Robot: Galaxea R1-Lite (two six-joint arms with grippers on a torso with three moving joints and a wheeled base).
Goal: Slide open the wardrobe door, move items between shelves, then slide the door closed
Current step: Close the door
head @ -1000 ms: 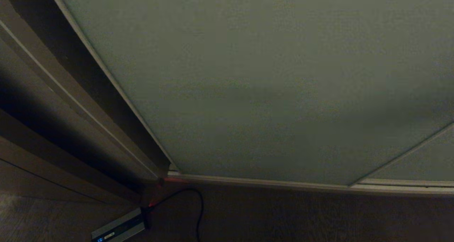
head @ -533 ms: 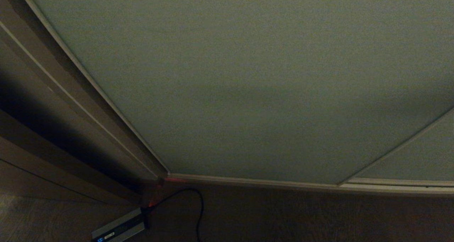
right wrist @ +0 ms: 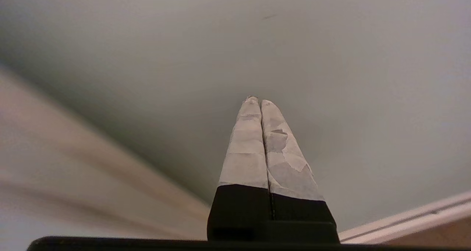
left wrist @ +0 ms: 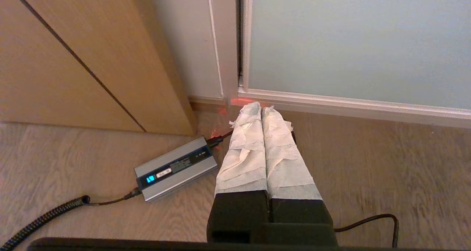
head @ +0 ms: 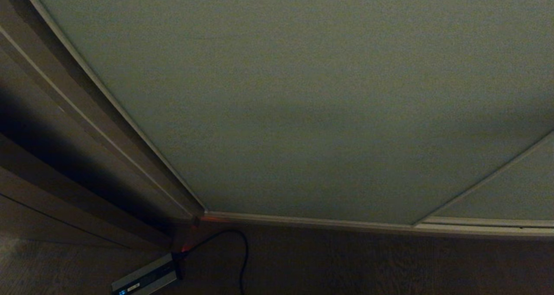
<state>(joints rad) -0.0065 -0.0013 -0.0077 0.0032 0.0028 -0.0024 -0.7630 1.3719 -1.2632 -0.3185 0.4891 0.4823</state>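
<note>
The sliding wardrobe door (head: 303,100) is shut. It fills most of the head view, a big flat pale grey-green panel. Its thin light frame (head: 108,97) runs down the left side and meets the bottom rail (head: 311,220) at a corner low down. At that left edge the door sits close against the wardrobe side post (left wrist: 226,41), with only a thin dark slit between them. On the far right a second grey-green panel (head: 510,195) shows, and a thin strip marks where the two meet.

Left of the door is brown wood panelling (left wrist: 73,52). Below the door is the wood floor (left wrist: 386,162). On the floor near the door's bottom left corner lies a small silver box (left wrist: 176,167) with a black cable (head: 242,251).

The left gripper (left wrist: 261,109) hangs low over the floor with its tips near the bottom rail, beside the silver box. Its jaws are pressed together and hold nothing.

The right gripper (right wrist: 256,99) points at the flat face of the door, away from its edges. Its jaws are pressed together too, with nothing in them. The blur hides if the tips touch the door
</note>
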